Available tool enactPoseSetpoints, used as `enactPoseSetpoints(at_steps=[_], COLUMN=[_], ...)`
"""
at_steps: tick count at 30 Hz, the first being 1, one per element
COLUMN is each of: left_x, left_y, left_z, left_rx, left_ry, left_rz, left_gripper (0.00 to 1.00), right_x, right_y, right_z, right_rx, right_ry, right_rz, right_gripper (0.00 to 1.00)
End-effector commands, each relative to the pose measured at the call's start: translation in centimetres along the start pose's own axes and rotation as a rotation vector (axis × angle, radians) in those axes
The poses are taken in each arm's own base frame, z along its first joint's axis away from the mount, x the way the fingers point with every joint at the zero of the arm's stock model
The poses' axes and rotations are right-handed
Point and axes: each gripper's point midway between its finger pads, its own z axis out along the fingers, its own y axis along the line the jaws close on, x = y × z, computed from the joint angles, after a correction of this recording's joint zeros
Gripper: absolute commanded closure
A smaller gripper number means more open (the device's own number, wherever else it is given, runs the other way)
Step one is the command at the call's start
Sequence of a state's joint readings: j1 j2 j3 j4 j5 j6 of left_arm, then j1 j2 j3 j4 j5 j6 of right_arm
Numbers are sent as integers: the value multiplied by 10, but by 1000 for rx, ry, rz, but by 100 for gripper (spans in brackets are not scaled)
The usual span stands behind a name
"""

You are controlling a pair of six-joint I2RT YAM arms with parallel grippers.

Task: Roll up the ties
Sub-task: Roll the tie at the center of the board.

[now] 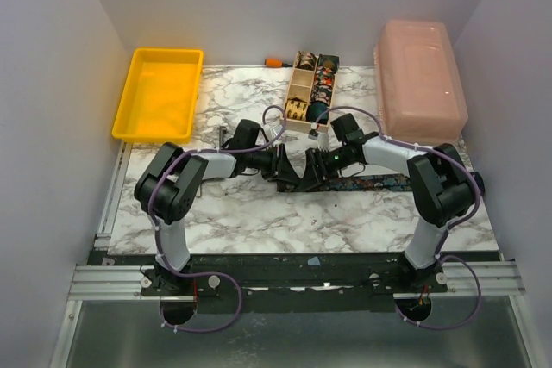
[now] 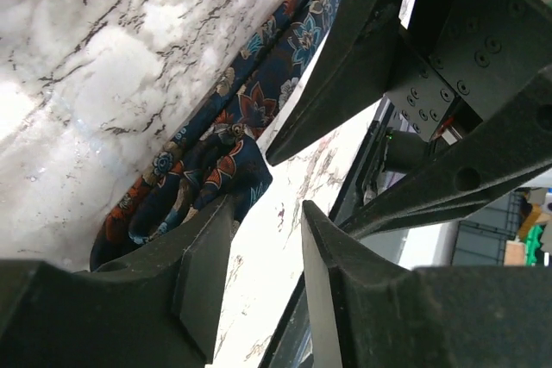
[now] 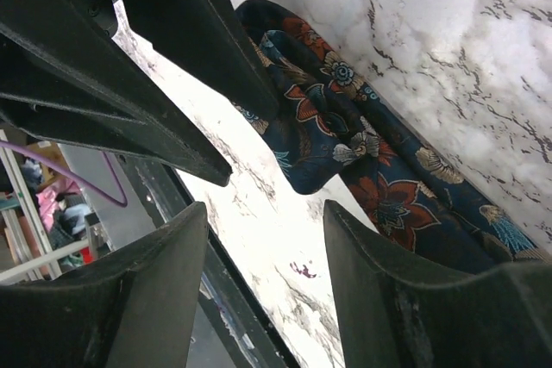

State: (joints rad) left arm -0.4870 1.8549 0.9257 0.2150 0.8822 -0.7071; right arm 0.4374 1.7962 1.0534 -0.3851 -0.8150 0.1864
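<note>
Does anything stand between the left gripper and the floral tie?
Nothing visible does. The floral tie has its folded end right at the open left gripper. The right gripper, also open, crowds in opposite but not between them.

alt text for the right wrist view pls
A dark floral tie, its end loosely folded over, lies on a white marble table. The right end effector frames it from below, open and empty; the left end effector's dark fingers intrude at upper left.

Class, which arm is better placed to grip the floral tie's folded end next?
Right gripper, probably: floral tie's fold lies just ahead of its open gap; left gripper's gap is narrower.
</note>
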Motion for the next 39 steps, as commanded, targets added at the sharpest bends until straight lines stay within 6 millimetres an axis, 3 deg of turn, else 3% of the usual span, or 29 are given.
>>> enactPoseSetpoints(at_steps=[1,8,13,21,25,30,32,35,39], left_x=[-2,-1,0,2,2,3,-1,-14,-18], left_y=[-4,1,1,5,6,9,4,-13,-32], left_z=[8,13,13,14,15,16,14,3,-9], left_rx=[47,53,57,52,50,51,67,115,169], left_ry=[28,39,39,39,41,46,34,-28,-60], left_rz=[-44,-76,-78,-83,-86,-91,-69,0,47], left_gripper=[60,70,77,78,79,80,76,63,55], right_x=[3,-6,-10,-21,-29,-24,-20,-11,-1], right_y=[-10,-26,-27,-17,-15,-35,-44,-56,-67], right_z=[9,17,19,14,13,16,18,22,24], right_rx=[16,67,63,23,27,117,144,180,205], right_ry=[12,-8,-20,-53,-72,-70,-62,-35,-8], right_rz=[38,65,84,97,100,110,119,128,144], right_gripper=[41,45,48,50,59,78,87,99,100])
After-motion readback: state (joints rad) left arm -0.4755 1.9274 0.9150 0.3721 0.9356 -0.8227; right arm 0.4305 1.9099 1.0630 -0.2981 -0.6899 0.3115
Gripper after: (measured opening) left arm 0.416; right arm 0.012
